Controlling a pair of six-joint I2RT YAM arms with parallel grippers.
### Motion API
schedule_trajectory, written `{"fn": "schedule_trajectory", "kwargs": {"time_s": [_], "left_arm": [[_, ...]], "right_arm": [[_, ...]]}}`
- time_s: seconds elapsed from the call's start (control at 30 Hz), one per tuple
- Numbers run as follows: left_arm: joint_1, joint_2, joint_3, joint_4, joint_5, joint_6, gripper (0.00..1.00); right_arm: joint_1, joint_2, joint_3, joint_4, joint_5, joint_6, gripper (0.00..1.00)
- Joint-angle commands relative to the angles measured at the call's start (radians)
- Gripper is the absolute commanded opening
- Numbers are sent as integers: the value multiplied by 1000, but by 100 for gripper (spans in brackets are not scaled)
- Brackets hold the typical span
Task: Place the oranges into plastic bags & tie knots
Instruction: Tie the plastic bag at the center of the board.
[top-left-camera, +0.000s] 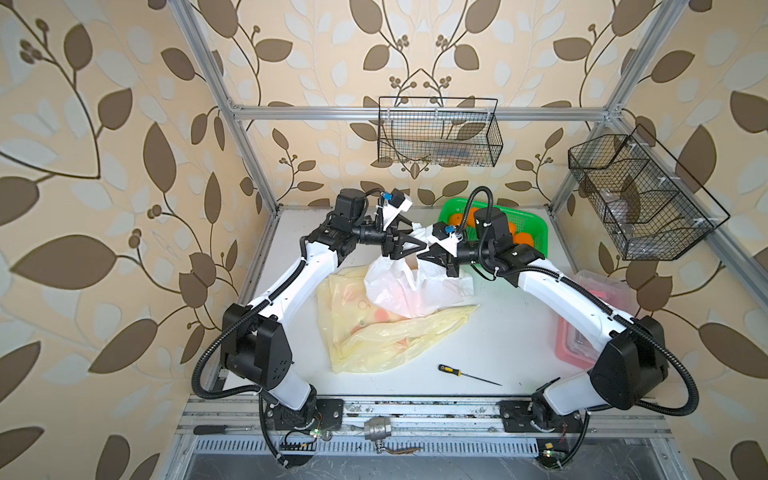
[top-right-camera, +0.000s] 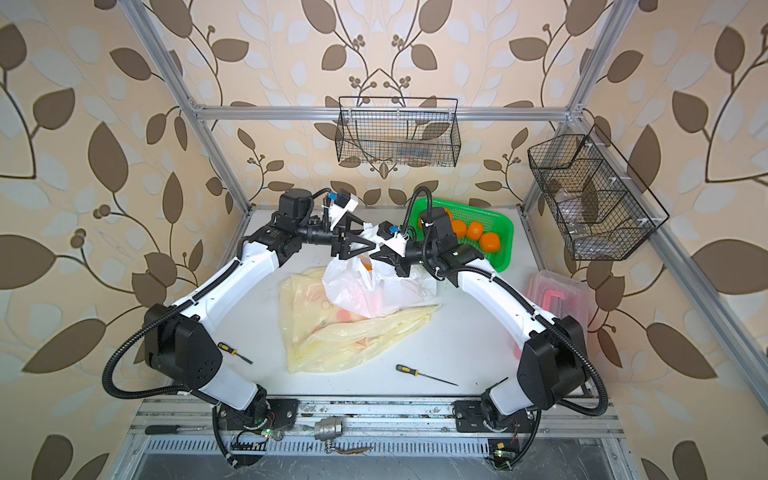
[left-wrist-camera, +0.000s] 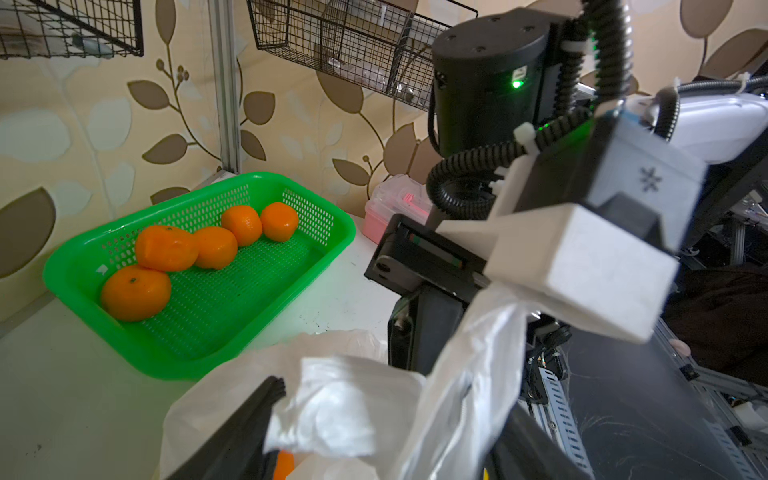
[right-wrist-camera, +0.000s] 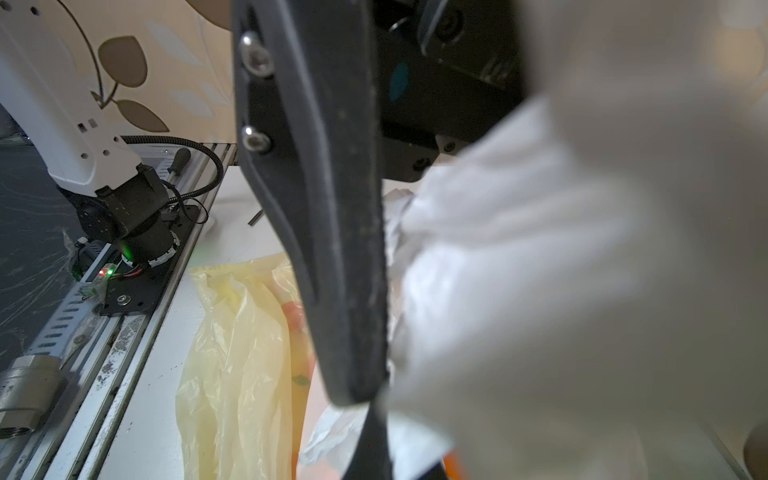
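Observation:
A translucent white plastic bag (top-left-camera: 415, 286) is held up over the table's middle, with an orange (left-wrist-camera: 284, 463) showing inside its mouth. My right gripper (top-left-camera: 420, 257) is shut on one white strap (left-wrist-camera: 478, 353). My left gripper (top-left-camera: 419, 237) faces it tip to tip. Its jaws stand wide apart, with bunched bag plastic (left-wrist-camera: 332, 415) lying between the fingers (left-wrist-camera: 249, 428). One pale yellow printed bag lies flat, partly under the white one. Several oranges (left-wrist-camera: 166, 248) sit loose in the green basket (left-wrist-camera: 199, 365). No knot shows.
The green basket (top-left-camera: 536, 232) stands at the back right, behind the right arm. A clear box with a pink handle (top-left-camera: 598, 299) sits at the right edge. One screwdriver (top-left-camera: 465, 374) lies near the front, another (top-right-camera: 235, 353) by the left arm. Wire baskets (top-left-camera: 440, 133) hang on the walls.

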Motion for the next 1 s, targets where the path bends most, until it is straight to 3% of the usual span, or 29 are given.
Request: {"fn": "schedule_trajectory", "kwargs": {"time_s": [0.0,0.23,0.3,0.4,0.47,0.53,0.6,0.67,0.77,0.97], "left_arm": [[-7,-1,22,28,71,-5,66],[-17,-1,17,30,93,4,41],[-17,-7,9,32,92,10,28],[-19,-24,-18,66,66,9,0],[-19,-42,-41,92,28,3,0],[-19,-60,-60,118,-8,-2,0],[-23,-82,-84,141,-72,-10,0],[-33,-104,-104,144,-148,3,0],[-67,-125,-129,123,-260,40,0],[-89,-180,-178,163,-301,38,0]], "right_arm": [[7,12,43,-18,-27,-30,0],[8,9,43,-6,-20,-13,0],[8,9,43,-3,-16,-5,0],[6,3,43,-5,-5,12,0],[6,-8,40,-7,7,25,5],[2,-25,33,-6,22,46,31],[-9,-62,2,23,42,98,68],[-16,-120,-55,94,81,184,80],[-11,-201,-120,201,189,360,89],[33,-251,-122,270,333,730,77]]}}
